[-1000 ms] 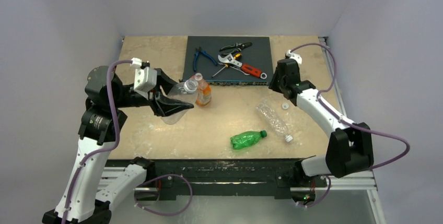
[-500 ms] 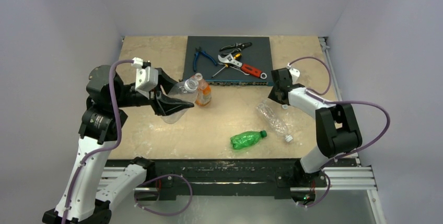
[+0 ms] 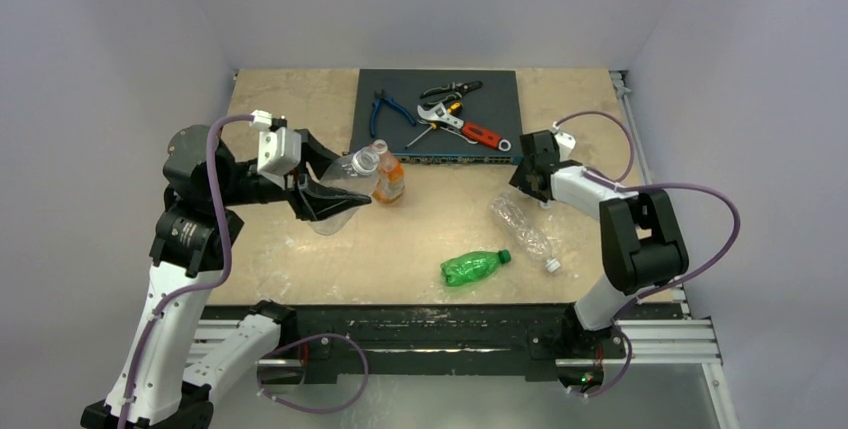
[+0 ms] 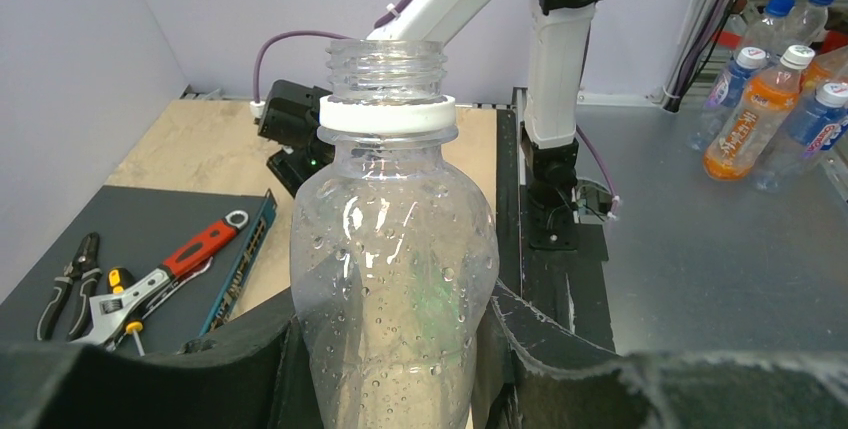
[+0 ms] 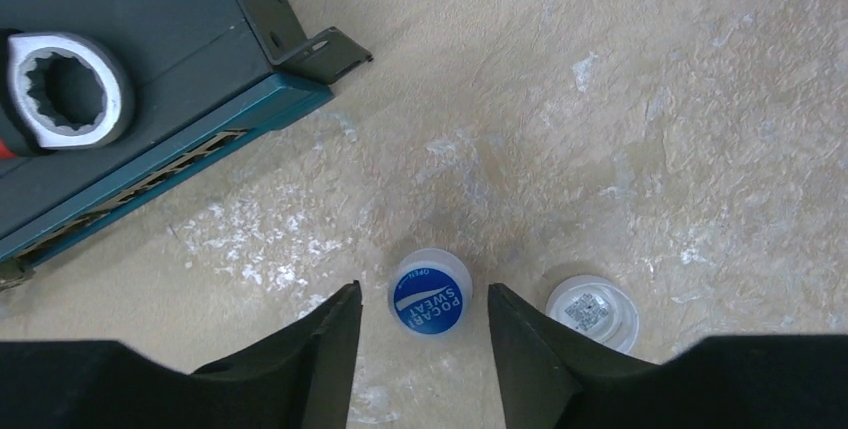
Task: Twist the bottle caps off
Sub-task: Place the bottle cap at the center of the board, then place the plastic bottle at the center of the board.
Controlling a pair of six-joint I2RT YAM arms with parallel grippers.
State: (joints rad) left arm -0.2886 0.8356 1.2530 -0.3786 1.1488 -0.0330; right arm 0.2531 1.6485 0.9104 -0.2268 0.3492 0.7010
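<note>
a blue-faced cap (image 5: 431,298) with white lettering, a white cap (image 5: 592,313), a mottled beige table (image 5: 650,99), a green bottle (image 3: 473,267), a clear bottle (image 4: 390,249).

Bottles, four: one raised clear bottle (image 4: 390,249), one lying clear bottle (image 3: 522,227), one green bottle (image 3: 470,268), one orange-labelled bottle (image 3: 390,181).
Caps, four: one blue-faced cap (image 5: 430,299), one white cap (image 5: 592,311), one small white cap (image 3: 553,265), one green cap (image 3: 506,255).
Robot arms, two: left arm (image 3: 185,239), right arm (image 3: 640,239).
Dark tray (image 3: 490,94), one.
Tools (image 3: 455,119) on it overlap; count unclear.
</note>
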